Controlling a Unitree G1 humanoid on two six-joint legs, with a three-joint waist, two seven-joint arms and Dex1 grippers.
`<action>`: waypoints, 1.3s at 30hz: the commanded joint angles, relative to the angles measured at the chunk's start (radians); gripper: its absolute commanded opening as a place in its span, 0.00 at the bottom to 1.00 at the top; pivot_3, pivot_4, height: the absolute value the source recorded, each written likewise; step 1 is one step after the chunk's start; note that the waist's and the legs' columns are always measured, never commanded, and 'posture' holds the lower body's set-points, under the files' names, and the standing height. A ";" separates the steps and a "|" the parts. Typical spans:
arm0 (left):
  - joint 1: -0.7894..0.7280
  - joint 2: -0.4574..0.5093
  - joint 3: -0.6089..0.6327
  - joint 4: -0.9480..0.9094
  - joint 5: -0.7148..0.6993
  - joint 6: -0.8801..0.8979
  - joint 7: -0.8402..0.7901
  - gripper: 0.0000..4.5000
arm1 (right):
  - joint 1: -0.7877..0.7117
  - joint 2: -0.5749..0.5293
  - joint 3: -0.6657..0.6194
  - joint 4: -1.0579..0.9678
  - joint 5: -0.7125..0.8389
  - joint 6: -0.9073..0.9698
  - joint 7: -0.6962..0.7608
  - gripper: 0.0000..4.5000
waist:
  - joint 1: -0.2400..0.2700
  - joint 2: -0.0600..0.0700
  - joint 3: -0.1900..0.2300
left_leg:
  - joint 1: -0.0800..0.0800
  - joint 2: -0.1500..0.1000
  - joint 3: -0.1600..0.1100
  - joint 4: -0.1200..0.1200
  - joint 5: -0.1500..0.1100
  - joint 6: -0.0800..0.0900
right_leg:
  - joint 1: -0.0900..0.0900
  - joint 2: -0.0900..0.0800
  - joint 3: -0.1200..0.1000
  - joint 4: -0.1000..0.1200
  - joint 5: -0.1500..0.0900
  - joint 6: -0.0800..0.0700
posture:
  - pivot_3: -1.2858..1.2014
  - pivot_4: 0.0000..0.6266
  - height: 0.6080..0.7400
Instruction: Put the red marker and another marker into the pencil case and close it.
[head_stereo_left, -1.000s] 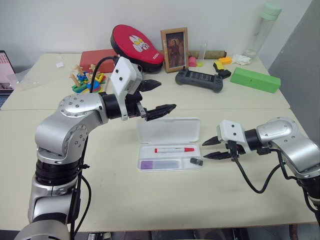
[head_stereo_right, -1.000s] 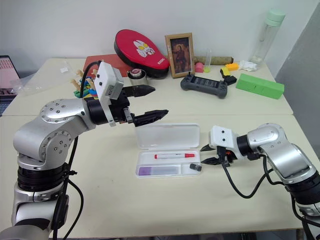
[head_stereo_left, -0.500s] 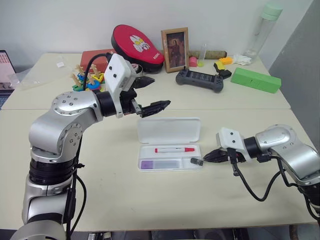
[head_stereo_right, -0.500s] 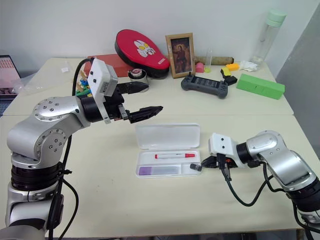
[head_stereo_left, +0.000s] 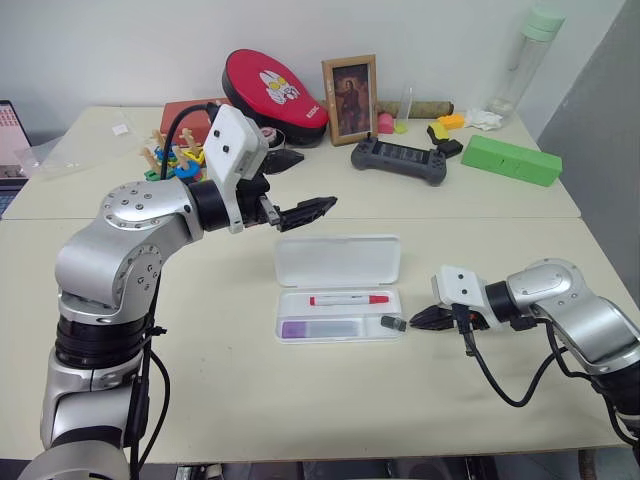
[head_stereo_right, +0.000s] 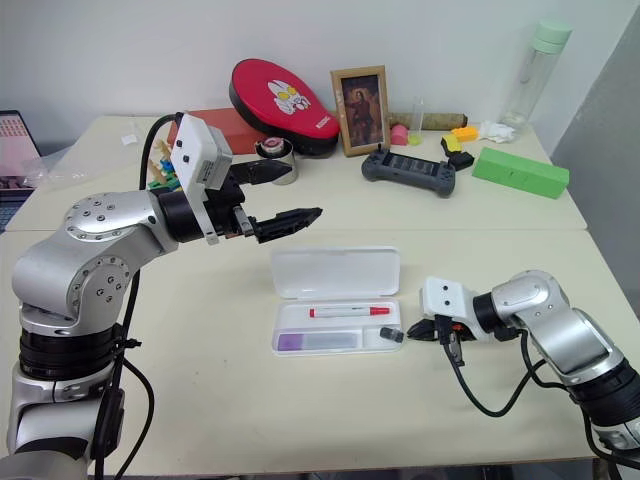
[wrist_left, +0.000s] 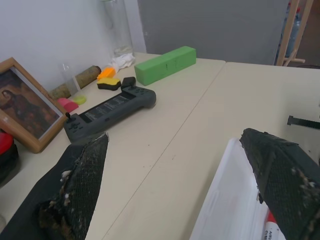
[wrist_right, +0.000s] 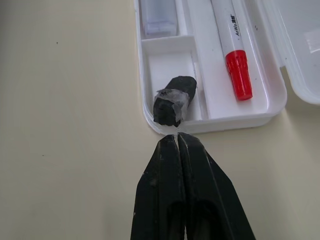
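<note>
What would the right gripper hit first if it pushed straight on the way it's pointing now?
Most likely the near end wall of the pencil case, just ahead of the shut right gripper. Right behind that wall sits the small dark stub, with the red marker off to one side.

case lid (head_stereo_left: 338, 261): up, walls the tray's far side
near side: bare table (head_stereo_left: 330, 400)
right end: right gripper (head_stereo_left: 418, 320)

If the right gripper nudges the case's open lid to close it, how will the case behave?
The pencil case looks like thin, light plastic on a smooth table, so it will probably slide rather than stay put. The lid lies flat behind the tray and should swing stiffly. The red marker is round and may roll.
</note>
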 joint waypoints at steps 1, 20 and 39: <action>-0.016 0.014 0.028 -0.015 0.002 -0.026 0.003 1.00 | -0.032 0.034 0.018 0.006 -0.011 -0.024 -0.007 0.01 | -0.001 0.000 0.000 | 0.000 0.000 0.000 0.000 0.000 0.000 | 0.000 0.000 0.000 0.000 0.000 0.000 | 0.52 0.24 1.00; -0.005 0.010 0.029 -0.016 0.000 -0.036 0.011 1.00 | -0.038 -0.021 -0.021 0.017 -0.016 -0.043 0.025 0.01 | -0.001 0.000 0.000 | 0.000 0.000 0.000 0.000 0.000 0.000 | 0.000 0.000 0.000 0.000 0.000 0.000 | 0.52 0.24 1.00; -0.014 0.009 0.020 0.005 0.010 -0.056 0.000 1.00 | -0.013 -0.017 -0.007 -0.130 0.045 0.023 0.026 0.01 | -0.001 0.000 0.000 | 0.000 0.000 0.000 0.001 0.000 0.000 | 0.000 0.000 0.000 0.000 0.000 0.000 | 0.52 0.24 1.00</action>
